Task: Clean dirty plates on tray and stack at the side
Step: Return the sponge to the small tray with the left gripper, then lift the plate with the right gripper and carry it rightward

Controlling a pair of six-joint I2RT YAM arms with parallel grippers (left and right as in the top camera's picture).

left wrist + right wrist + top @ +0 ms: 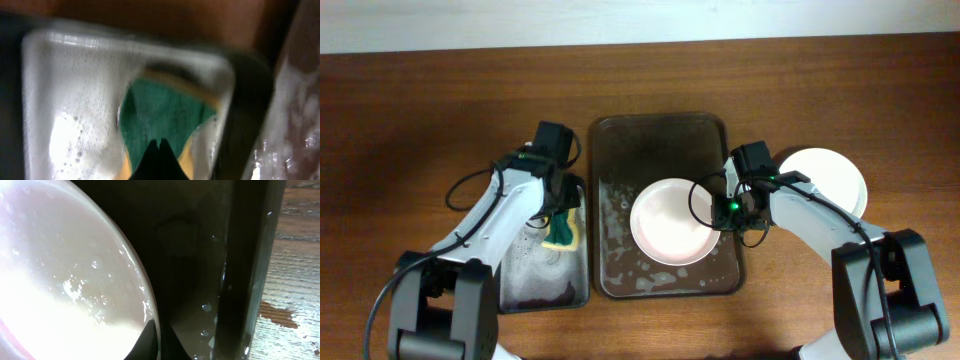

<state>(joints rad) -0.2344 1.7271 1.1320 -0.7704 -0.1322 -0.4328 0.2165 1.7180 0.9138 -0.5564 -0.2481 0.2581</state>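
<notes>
Suds streak the floor of the tray (pixel 655 150), where the pinkish-white plate (pixel 665 225) lies toward the right side, wet and beaded with droplets. Your right gripper (pixel 728 210) sits at that plate's right edge, fingers drawn narrow with the rim pinched between them, and the tray's right wall stands just beside it. The white plate (pixel 830 175) rests on the table (pixel 420 100) just past your right arm. Your left gripper (pixel 563 205) hangs over the small black tray (pixel 525 270), tips closed to a slit against the sponge (pixel 561 236); you cannot tell whether they grip it.
</notes>
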